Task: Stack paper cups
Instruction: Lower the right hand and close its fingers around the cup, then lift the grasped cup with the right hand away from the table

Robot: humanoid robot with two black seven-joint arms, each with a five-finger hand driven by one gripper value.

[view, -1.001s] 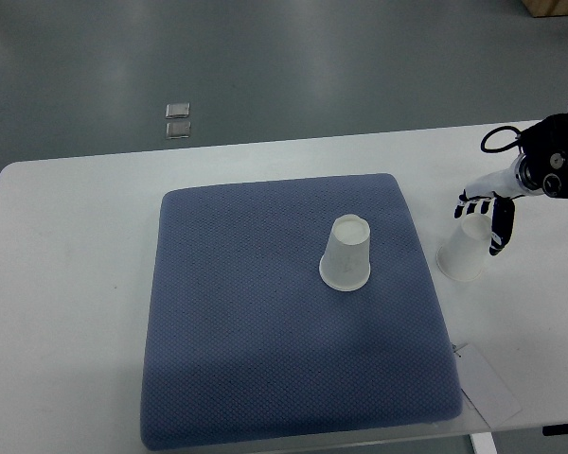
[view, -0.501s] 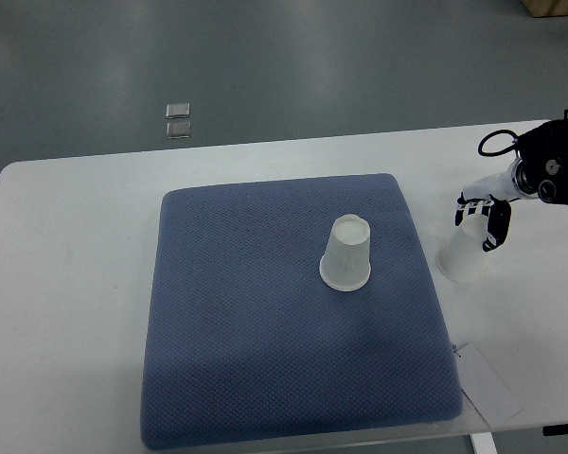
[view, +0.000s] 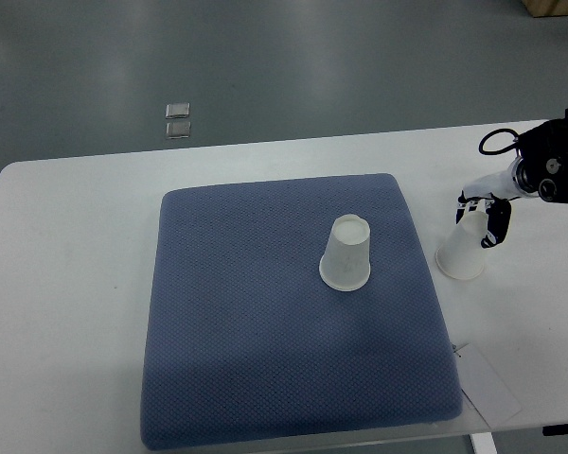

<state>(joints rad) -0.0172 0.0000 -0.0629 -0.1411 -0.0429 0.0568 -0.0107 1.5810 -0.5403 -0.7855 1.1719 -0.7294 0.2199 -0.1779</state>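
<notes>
Resting upside down, white paper cup [view: 346, 253] on blue mat [view: 265, 331].

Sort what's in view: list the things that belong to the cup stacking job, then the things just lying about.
Belongs to the job:
- paper cup on the mat, upside down
- paper cup on the table, upside down, off the mat's right edge
- right robot hand, at the top of that cup

Just lying about:
- blue mat
- white table
- white card by the mat's near right corner
- two small squares on the floor
</notes>
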